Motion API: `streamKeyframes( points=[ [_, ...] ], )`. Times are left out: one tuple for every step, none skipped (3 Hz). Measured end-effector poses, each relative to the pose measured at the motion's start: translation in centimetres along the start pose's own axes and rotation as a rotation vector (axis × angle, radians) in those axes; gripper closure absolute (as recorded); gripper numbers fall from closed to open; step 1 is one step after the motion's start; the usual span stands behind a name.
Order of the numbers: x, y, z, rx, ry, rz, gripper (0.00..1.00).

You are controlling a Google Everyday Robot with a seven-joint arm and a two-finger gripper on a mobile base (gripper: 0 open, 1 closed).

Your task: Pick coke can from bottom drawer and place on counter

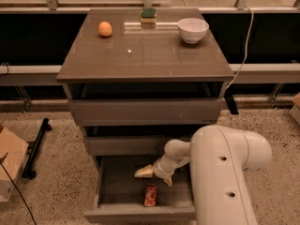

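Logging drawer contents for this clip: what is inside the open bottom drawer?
The coke can sits in the bottom drawer, near its front. The open gripper hangs just behind it, apart from it. The arm covers part of the drawer floor, so anything there is hidden.

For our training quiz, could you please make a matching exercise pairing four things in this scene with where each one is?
1. coke can
2. orange
3. white bowl
4. hand

A. back right of the counter
B. inside the bottom drawer, near its front
C. back left of the counter
D. open, over the bottom drawer, behind the can

Pairs: 1-B, 2-C, 3-A, 4-D
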State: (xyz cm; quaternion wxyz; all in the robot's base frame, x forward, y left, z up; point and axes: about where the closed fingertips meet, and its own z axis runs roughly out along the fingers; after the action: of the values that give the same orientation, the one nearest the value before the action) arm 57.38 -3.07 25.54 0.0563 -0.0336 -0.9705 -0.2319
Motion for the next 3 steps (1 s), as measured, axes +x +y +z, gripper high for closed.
streamKeyframes(
  points=[
    [0.1,-0.1,1.3,0.006,-0.010,0.009,0.00],
    [0.0,-0.4,3.0,-0.002,-0.012,0.024,0.00],
    [-0.4,-0.9,4.7,-0.010,-0.019,0.045,0.00]
  ],
)
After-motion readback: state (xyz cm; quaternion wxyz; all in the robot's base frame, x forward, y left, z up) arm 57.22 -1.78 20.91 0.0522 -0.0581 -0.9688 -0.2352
